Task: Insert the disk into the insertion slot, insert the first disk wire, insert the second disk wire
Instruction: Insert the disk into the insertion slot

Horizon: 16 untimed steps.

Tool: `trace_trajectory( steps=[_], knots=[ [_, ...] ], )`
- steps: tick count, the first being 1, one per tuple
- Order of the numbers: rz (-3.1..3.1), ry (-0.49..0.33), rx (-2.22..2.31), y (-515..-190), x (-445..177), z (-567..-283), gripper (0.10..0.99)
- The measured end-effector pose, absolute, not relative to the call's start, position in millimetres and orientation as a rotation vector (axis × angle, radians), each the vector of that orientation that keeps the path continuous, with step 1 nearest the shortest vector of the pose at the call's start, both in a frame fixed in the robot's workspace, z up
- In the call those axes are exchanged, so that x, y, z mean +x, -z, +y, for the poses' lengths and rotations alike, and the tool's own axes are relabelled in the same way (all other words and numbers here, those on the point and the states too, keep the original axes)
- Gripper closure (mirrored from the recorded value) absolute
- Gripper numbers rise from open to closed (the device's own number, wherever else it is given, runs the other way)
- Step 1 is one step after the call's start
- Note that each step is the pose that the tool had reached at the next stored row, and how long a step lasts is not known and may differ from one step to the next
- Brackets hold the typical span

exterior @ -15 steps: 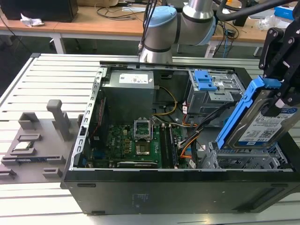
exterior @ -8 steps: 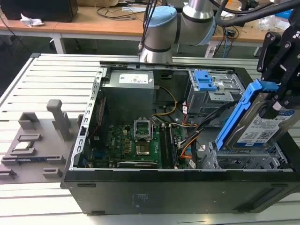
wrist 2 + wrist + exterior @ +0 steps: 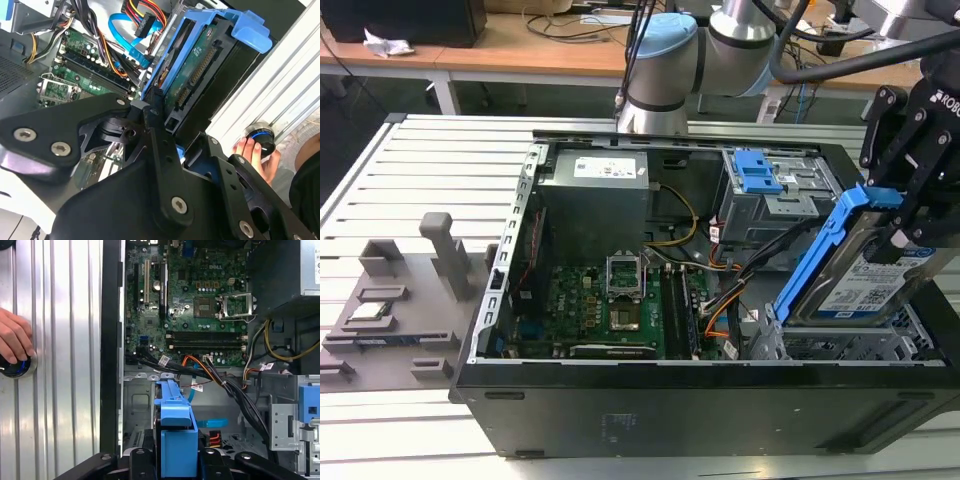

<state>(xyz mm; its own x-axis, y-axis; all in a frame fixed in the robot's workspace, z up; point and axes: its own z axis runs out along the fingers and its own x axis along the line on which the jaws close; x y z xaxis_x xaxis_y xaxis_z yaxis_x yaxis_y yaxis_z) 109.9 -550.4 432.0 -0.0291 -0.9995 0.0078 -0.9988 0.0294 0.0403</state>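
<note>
My black gripper [image 3: 905, 215] is shut on the disk [image 3: 865, 285], a silver drive with a white label in a bright blue carrier. The disk hangs tilted, its upper end raised, over the insertion slot [image 3: 840, 347], a grey perforated cage at the case's front corner on the exterior view's right. The second wrist view shows the disk's green underside [image 3: 200, 65] between my fingers [image 3: 152, 132]. In the first wrist view the blue carrier [image 3: 175, 440] sits over the grey cage floor [image 3: 137, 407]. A blue flat cable [image 3: 212, 423] and a red-yellow-black connector [image 3: 214, 439] lie loose beside it.
The open black case [image 3: 670, 415] holds a green motherboard [image 3: 610, 300], a grey power supply [image 3: 595, 190] and a grey bay with a blue latch [image 3: 758, 172]. Black and orange cables [image 3: 730, 290] cross beside the cage. A person's hand [image 3: 14, 340] rests on a knob on the ribbed table.
</note>
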Motion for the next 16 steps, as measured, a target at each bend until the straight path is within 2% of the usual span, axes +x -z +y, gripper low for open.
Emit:
trace_trajectory(
  steps=[16],
  knots=[
    [-2.229, 0.036, 2.165, -408.8, 109.8, -550.4, 0.722]
  ],
)
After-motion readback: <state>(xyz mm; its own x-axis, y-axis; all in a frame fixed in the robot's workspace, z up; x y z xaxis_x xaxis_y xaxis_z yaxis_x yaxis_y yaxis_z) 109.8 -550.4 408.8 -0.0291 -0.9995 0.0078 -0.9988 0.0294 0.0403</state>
